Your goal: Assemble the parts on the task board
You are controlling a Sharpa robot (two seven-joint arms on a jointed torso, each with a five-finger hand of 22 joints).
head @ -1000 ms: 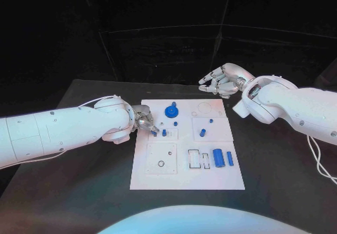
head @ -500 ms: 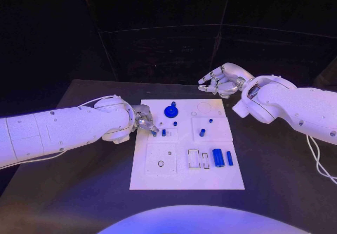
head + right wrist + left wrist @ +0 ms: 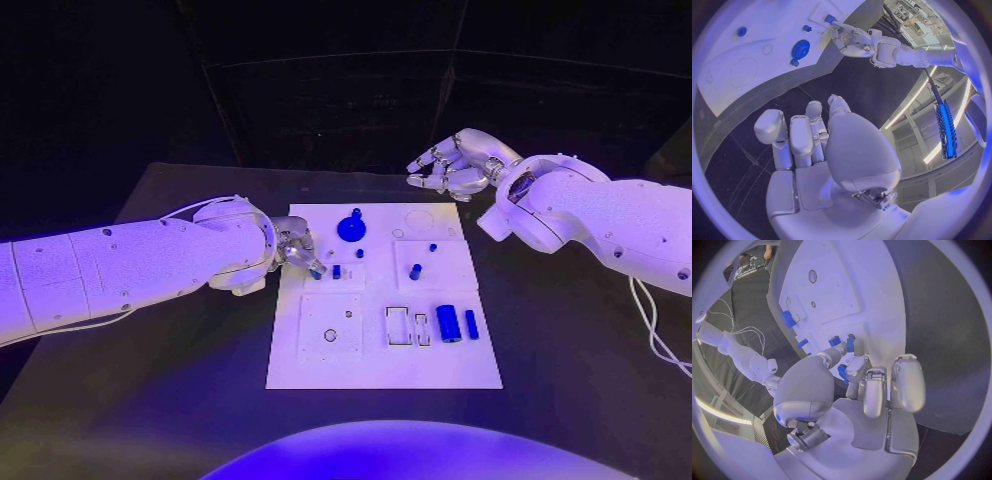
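Nothing has visibly moved since the earlier frames; both arms keep their places. At middle left of the head frame, the left robot hand (image 3: 299, 250) sits over the left edge of the task board (image 3: 384, 360), fingers curled in and pinching a small blue part (image 3: 842, 373) at their tips, just beside two short blue pegs (image 3: 338, 271) standing in the board. At upper right, the right robot hand (image 3: 450, 165) hovers beyond the board's far edge above the dark worktop (image 3: 159, 330), fingers loosely curled, holding nothing. On the board, a blue gear (image 3: 351, 229) lies near the far edge, and two blue cylinders (image 3: 450, 322) lie at lower right.
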